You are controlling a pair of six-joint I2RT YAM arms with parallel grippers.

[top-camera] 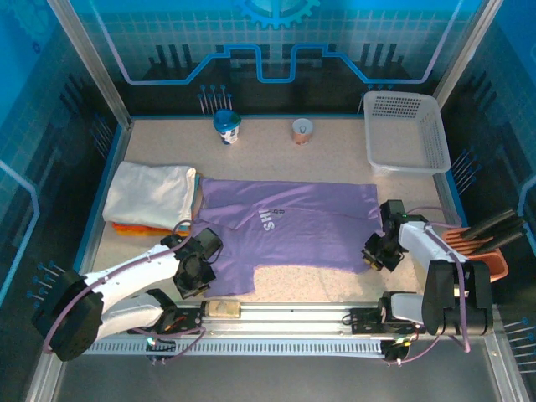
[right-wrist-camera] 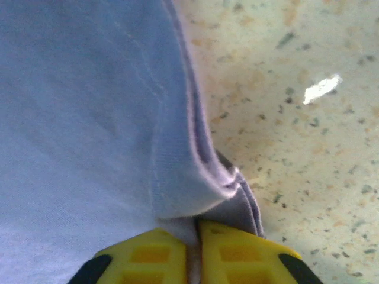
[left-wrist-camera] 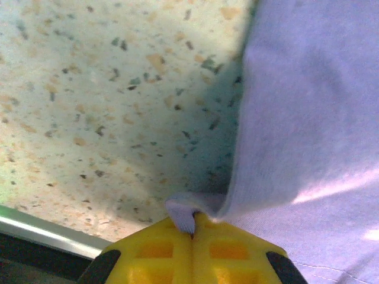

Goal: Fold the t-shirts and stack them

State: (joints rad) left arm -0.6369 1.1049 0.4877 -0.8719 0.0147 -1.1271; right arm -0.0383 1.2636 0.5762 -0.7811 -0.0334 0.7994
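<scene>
The lavender t-shirt [top-camera: 293, 222] lies spread across the middle of the desk [top-camera: 335, 280], print side up. The left end effector [left-wrist-camera: 192, 231] is pinched closed on the shirt's lower-left corner, and the right end effector [right-wrist-camera: 196, 231] is pinched closed on its lower-right edge. At the left of the frame, a folded white t-shirt [top-camera: 151, 193] sits on an orange t-shirt [top-camera: 134, 228].

stack [top-camera: 151, 194] left, shirt [top-camera: 293, 228] centre, basket [top-camera: 407, 130] back right

Lab test cell, blue-panelled walls [top-camera: 276, 42], aluminium frame [top-camera: 88, 59]
</scene>
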